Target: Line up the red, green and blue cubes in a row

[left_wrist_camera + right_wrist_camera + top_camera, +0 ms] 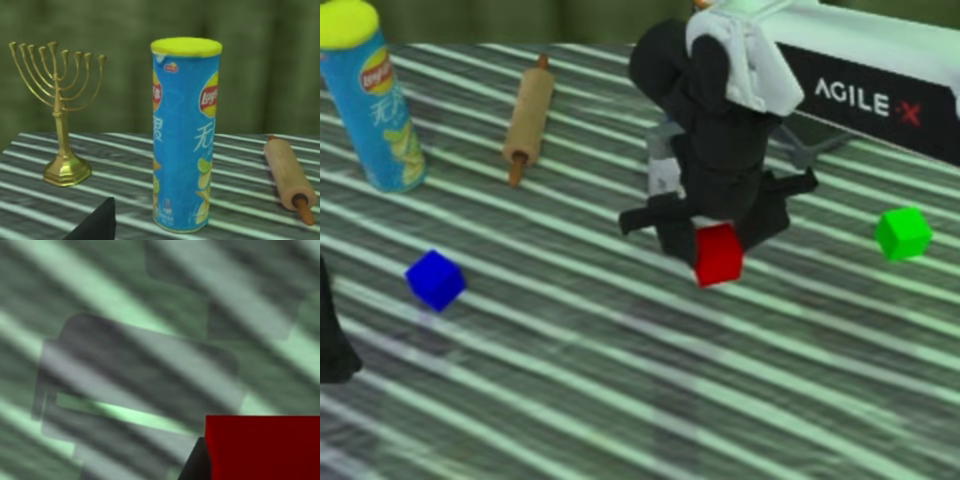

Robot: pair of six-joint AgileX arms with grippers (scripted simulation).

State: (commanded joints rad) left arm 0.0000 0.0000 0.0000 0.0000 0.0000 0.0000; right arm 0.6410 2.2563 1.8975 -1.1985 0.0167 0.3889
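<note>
Glossy red cube (718, 254) sits clamped in the right gripper (716, 240), centre frame, above the striped cloth table (620, 400); left gripper's (332, 340) grasp can't be told.

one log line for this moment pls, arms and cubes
right gripper: shut on red cube, mid-table | left arm: parked at left edge | blue cube: left | green cube: right | row: not yet formed

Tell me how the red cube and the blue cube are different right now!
The red cube sits near the table's middle, right at the right gripper; the blue cube sits alone toward the left side, with nothing touching it. One is bright red, the other deep blue. The right wrist view shows only the red one. Both are small, plain cubes of about the same size.
</note>
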